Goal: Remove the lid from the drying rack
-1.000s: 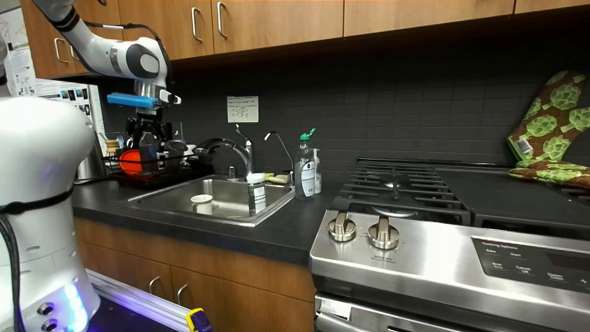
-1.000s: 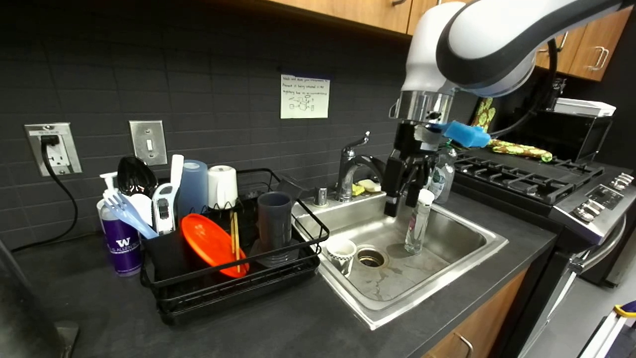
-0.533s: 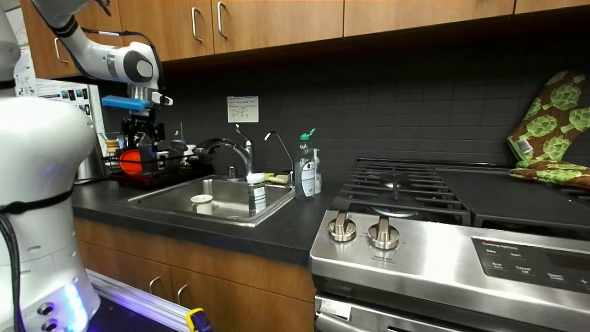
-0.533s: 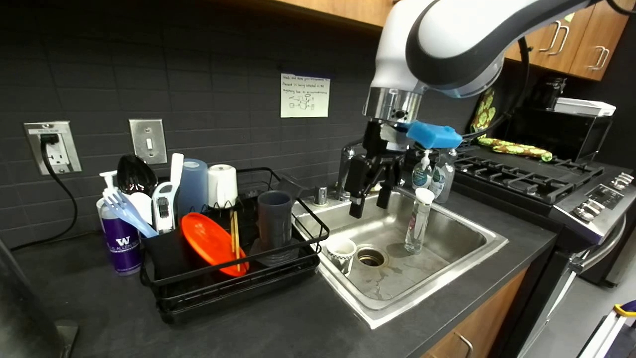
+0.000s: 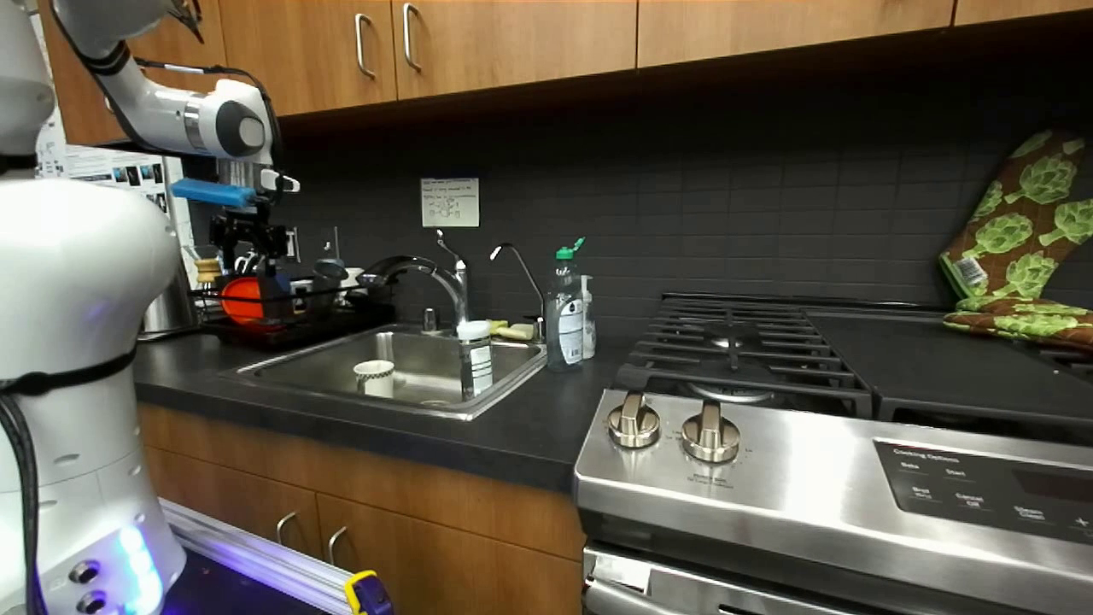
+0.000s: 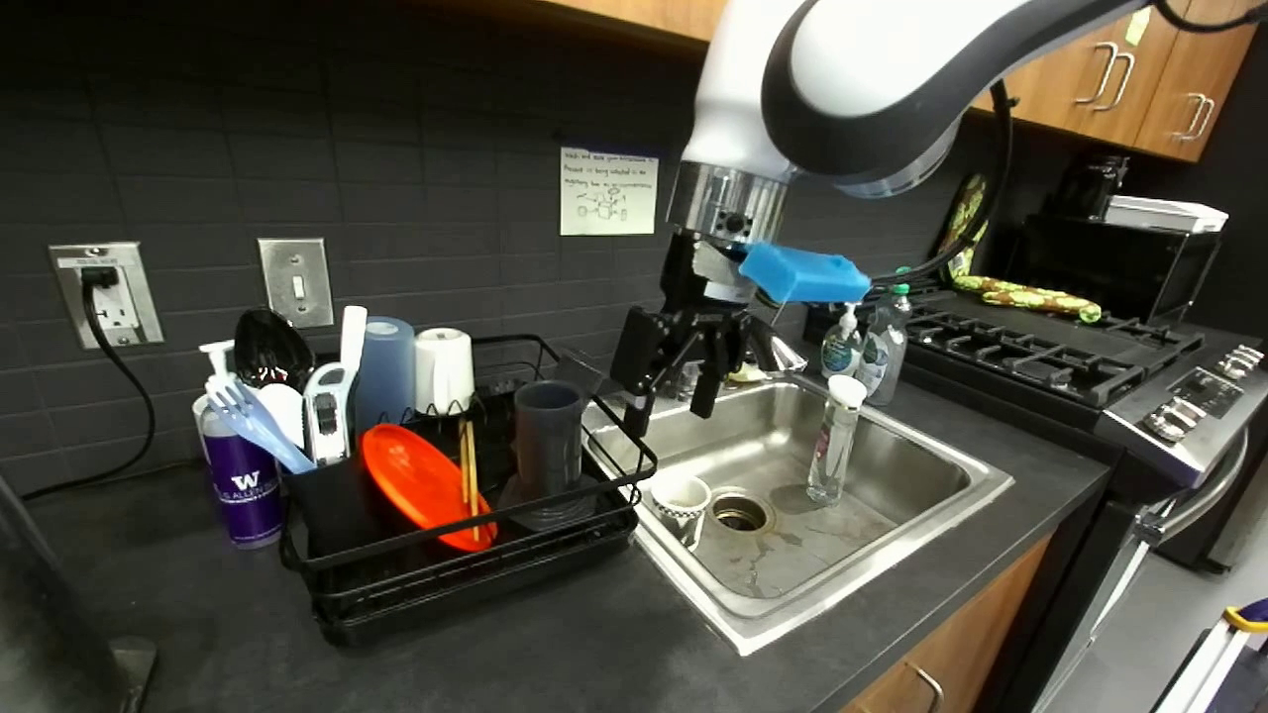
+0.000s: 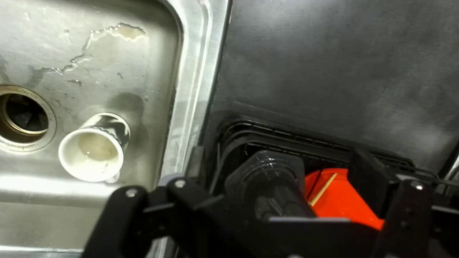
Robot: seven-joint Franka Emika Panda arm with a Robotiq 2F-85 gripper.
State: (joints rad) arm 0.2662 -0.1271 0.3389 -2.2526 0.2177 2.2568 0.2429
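Note:
The orange-red lid (image 6: pixel 411 480) leans tilted in the black drying rack (image 6: pixel 446 591), with chopsticks in front of it. In an exterior view the lid (image 5: pixel 242 299) shows at the rack's end, below the gripper. My gripper (image 6: pixel 672 401) is open and empty, above the sink's edge beside the rack, apart from the lid. In the wrist view the open gripper (image 7: pixel 283 172) spans the rack's corner. The lid (image 7: pixel 340 195) shows there partly, behind a finger and the gripper body.
A dark grey tumbler (image 6: pixel 548 441) stands in the rack between gripper and lid. A white mug (image 6: pixel 443 371), blue cup (image 6: pixel 384 368) and utensils (image 6: pixel 263 426) stand behind the lid. The sink (image 6: pixel 783 609) holds a cup (image 6: pixel 682 505) and a bottle (image 6: pixel 834 441). The faucet is mostly hidden behind the gripper.
My gripper has moved from over the sink toward the rack, staying open. The lid and the rack have not moved.

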